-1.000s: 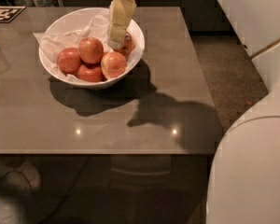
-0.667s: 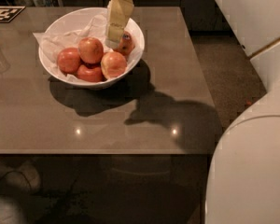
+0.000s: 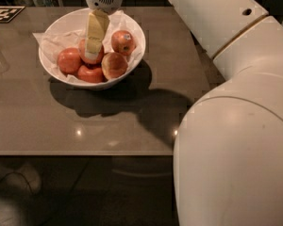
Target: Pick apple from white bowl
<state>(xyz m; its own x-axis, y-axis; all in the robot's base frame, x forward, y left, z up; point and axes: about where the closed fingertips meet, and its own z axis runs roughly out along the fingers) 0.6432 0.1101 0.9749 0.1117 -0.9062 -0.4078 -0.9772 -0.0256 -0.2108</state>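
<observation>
1. gripper (image 3: pixel 92 55) sits low in the white bowl (image 3: pixel 96 85), its tip on the middle apple (image 3: pixel 82 51); you cannot tell how wide it stands or whether it has hold of anything.
2. other apples crowd that one closely, so an off-centre close could likely squeeze it out sideways.
3. crumpled paper (image 3: pixel 52 44) could snag and lift along.
4. a hard push down may tip the bowl on the table (image 3: pixel 132 121).
5. you get no readable writing: only a black-and-white marker (image 3: pixel 2 13) at the table's far corner, and a dark speck on the back apple (image 3: pixel 123 41).
</observation>
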